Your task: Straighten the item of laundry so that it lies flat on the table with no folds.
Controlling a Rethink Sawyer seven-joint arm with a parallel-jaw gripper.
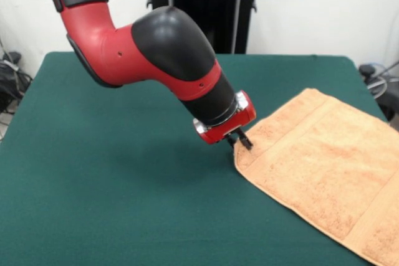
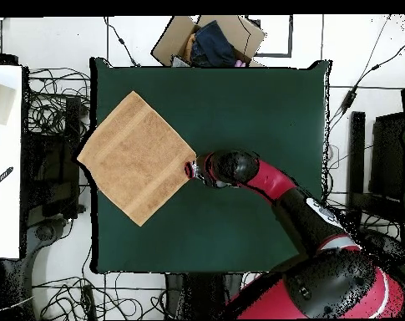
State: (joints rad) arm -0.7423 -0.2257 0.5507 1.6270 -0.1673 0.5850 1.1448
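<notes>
Gripper [image 1: 242, 141] sits low at the towel [image 1: 324, 172] corner nearest table [image 1: 124, 185] centre, fingers narrow, apparently pinching the corner's edge, likely to tug it flat. Towel lies diamond-wise at one table side, one corner overhanging, looks nearly fold-free.

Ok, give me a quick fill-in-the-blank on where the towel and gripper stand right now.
1. The peach-orange towel lies spread out and looks ____, with no fold showing.
2. The gripper is down at one ____ of the towel.
3. In the overhead view, one corner of the towel hangs past the ____ of the green table.
4. Beyond the table stands an open cardboard ____ on the floor.

Missing words: flat; corner; edge; box
</notes>
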